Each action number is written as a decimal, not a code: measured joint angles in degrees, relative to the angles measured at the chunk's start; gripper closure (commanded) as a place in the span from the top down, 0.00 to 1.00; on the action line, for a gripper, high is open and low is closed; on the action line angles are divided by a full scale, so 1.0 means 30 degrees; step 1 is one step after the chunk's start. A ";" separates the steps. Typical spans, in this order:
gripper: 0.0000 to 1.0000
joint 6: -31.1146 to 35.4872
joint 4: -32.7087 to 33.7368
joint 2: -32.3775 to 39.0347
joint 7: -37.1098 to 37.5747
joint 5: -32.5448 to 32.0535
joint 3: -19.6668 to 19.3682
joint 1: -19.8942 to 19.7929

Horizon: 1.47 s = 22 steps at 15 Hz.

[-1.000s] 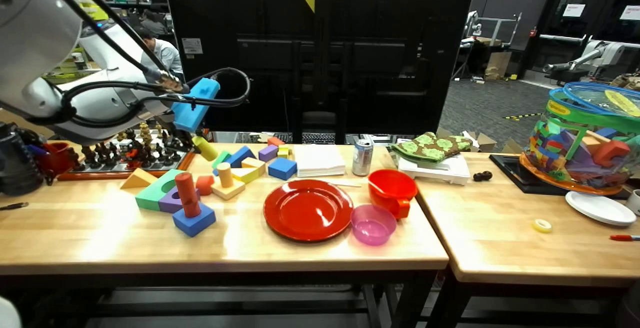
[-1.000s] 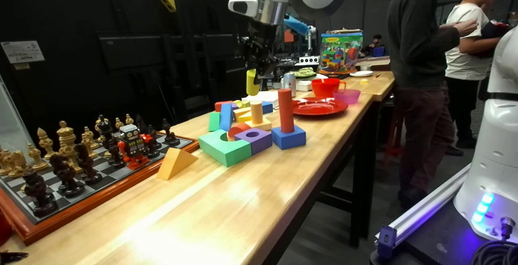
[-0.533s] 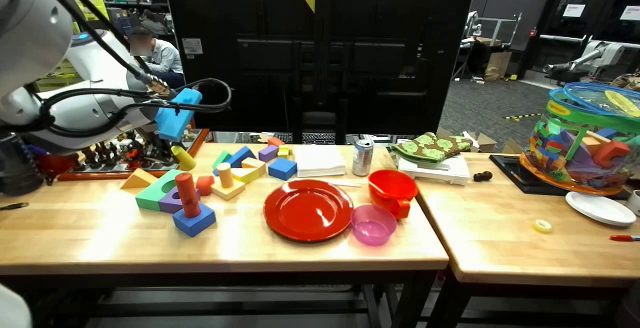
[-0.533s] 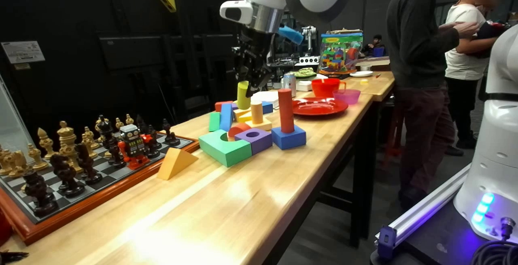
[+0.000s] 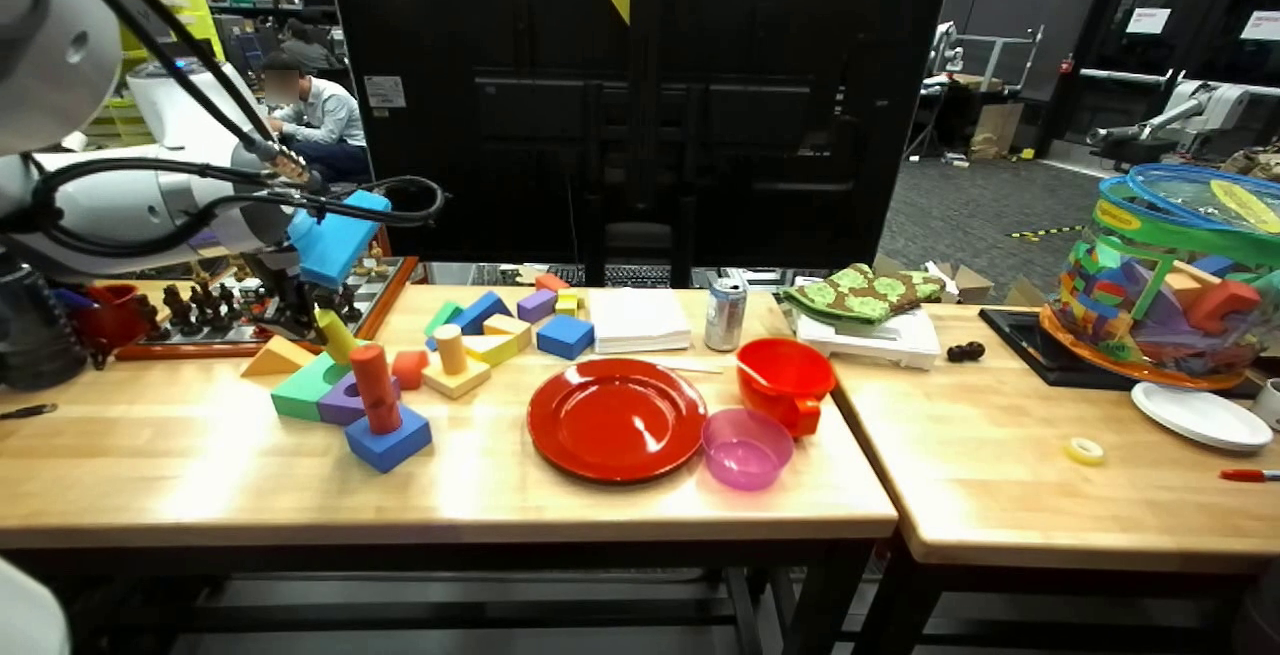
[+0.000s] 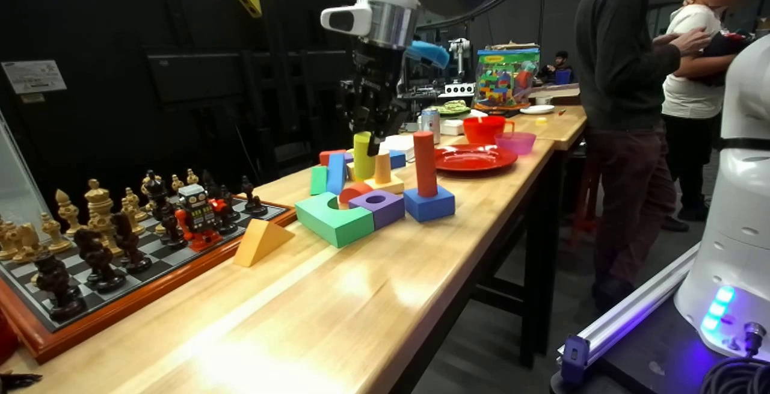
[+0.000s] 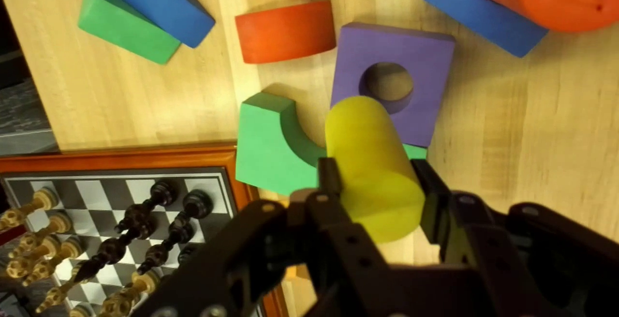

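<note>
The tool (image 7: 377, 176) was pinching a yellow round block (image 5: 337, 337). It held the block up in the air, leaning, above the left part of the desk (image 5: 480, 500) in an exterior view. In the wrist view, the yellow block hid bits of a purple block with a round hole (image 7: 430, 72) and a green block with a curved cut (image 7: 271, 152), which sat side by side. A red curved block (image 7: 286, 34) lay near them. To the near right, a tall red post (image 5: 375, 390) stood up from a blue block (image 5: 390, 443). On the left, an orange wedge (image 5: 276, 358) lay just beside the chess board (image 7: 116, 160). Farther right sat a shiny red plate (image 5: 617, 425), with a pink bowl (image 5: 746, 470) and a red cup (image 5: 764, 405) on its right.
</note>
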 measured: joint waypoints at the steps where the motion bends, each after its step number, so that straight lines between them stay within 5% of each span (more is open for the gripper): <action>1: 0.16 -0.0516 0.0115 0.0039 -0.0398 0.0468 -0.0074 -0.0001; 13: 0.16 -0.2981 0.1367 0.1930 -0.4111 0.3843 -0.0883 -0.0814; 22: 0.16 -0.3254 0.2175 0.2755 -0.4557 0.4072 -0.0482 -0.1122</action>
